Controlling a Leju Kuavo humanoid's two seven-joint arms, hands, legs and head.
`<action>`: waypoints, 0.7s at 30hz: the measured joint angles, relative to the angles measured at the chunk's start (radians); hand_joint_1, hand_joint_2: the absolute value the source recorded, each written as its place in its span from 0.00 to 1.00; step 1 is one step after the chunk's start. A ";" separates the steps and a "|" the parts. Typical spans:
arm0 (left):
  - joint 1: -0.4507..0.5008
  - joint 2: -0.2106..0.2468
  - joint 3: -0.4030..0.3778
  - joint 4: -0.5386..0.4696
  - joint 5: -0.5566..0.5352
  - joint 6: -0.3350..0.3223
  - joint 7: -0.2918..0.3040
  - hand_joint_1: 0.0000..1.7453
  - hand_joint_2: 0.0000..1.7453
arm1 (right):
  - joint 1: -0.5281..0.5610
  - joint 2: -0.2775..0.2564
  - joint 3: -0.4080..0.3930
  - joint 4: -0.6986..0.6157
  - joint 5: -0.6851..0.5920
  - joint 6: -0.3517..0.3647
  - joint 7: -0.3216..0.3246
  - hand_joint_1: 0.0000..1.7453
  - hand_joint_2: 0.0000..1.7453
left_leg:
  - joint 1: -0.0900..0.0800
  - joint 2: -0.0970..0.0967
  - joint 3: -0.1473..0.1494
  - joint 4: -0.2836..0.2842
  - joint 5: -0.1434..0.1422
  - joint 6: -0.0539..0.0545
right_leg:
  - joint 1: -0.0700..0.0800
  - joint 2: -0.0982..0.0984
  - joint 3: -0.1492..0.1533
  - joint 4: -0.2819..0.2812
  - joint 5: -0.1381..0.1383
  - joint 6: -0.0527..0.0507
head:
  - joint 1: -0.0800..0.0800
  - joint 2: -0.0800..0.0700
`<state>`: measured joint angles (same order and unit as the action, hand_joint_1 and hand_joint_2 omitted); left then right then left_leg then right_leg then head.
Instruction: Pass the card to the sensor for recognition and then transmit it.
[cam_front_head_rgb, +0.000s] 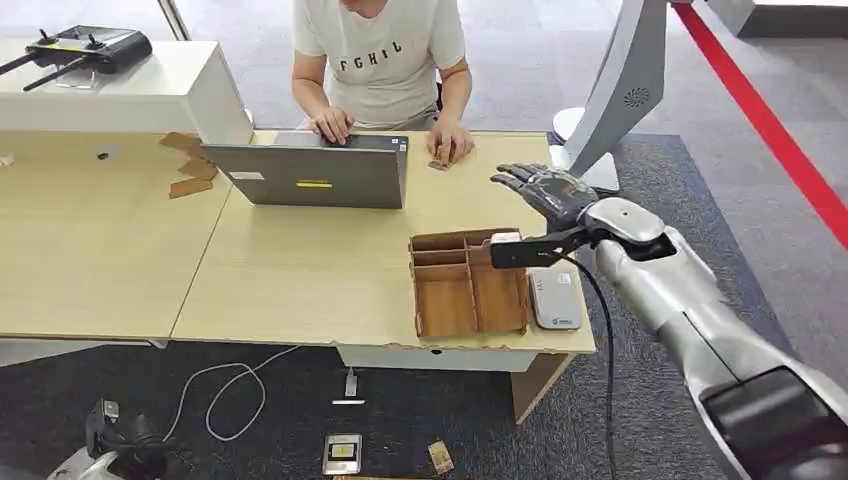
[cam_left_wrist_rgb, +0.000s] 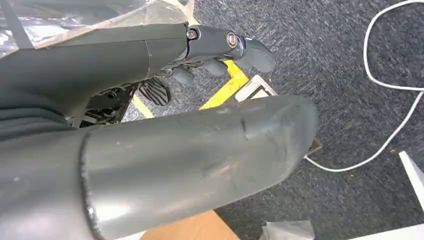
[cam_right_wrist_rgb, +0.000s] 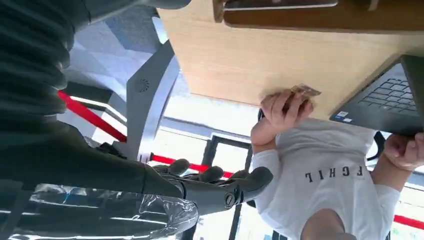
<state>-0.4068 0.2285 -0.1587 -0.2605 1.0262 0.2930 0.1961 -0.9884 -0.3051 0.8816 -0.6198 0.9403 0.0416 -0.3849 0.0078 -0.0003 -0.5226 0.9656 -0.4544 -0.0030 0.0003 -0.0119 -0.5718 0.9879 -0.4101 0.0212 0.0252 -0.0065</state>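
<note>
A small brown card (cam_front_head_rgb: 440, 159) lies on the far edge of the table under a person's hand (cam_front_head_rgb: 452, 140); the right wrist view shows the same card (cam_right_wrist_rgb: 304, 91) pinched in that person's fingers. The flat grey-white sensor (cam_front_head_rgb: 556, 299) lies at the table's near right corner, beside a wooden divided tray (cam_front_head_rgb: 468, 285). My right hand (cam_front_head_rgb: 545, 190) hovers above the table past the tray, fingers (cam_right_wrist_rgb: 215, 186) stretched out and empty, a short way from the card. My left hand (cam_left_wrist_rgb: 200, 150) hangs low over the carpet, holding nothing, its fingers (cam_left_wrist_rgb: 220, 42) apart from the thumb.
An open grey laptop (cam_front_head_rgb: 315, 172) stands in front of the seated person (cam_front_head_rgb: 380, 60). Brown scraps (cam_front_head_rgb: 190, 170) lie at the left. A white stand (cam_front_head_rgb: 620, 90) rises to the right of the table. Card-like pieces (cam_front_head_rgb: 342, 452) and a white cable (cam_front_head_rgb: 235, 385) lie on the floor.
</note>
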 joint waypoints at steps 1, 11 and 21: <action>0.001 0.000 0.000 0.000 0.000 0.000 0.000 0.00 0.00 | 0.001 -0.006 0.000 -0.007 0.000 0.000 0.000 0.00 1.00 | 0.000 0.000 0.000 0.000 0.000 0.000 | 0.000 0.000 0.000 0.000 0.000 0.000 | 0.000 0.000; 0.003 0.000 0.000 0.000 0.002 0.000 -0.006 0.00 0.00 | 0.008 -0.031 0.000 -0.056 -0.005 0.003 0.003 0.00 1.00 | 0.000 0.000 0.000 0.000 0.000 0.000 | 0.000 0.000 0.000 0.000 0.000 0.000 | 0.000 0.000; 0.004 0.003 0.011 0.000 -0.005 0.000 -0.004 0.00 0.00 | 0.107 -0.123 0.018 -0.360 -0.140 0.170 0.157 0.00 1.00 | 0.000 0.000 0.000 0.000 0.000 0.000 | 0.000 0.000 0.000 0.000 0.000 0.000 | 0.000 0.000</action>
<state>-0.4028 0.2319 -0.1476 -0.2605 1.0208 0.2930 0.1923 -0.8816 -0.4277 0.8995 -0.9798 0.8007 0.2114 -0.2277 0.0079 -0.0006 -0.5230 0.9655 -0.4546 -0.0030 0.0003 -0.0119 -0.5723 0.9877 -0.4102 0.0213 0.0252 -0.0065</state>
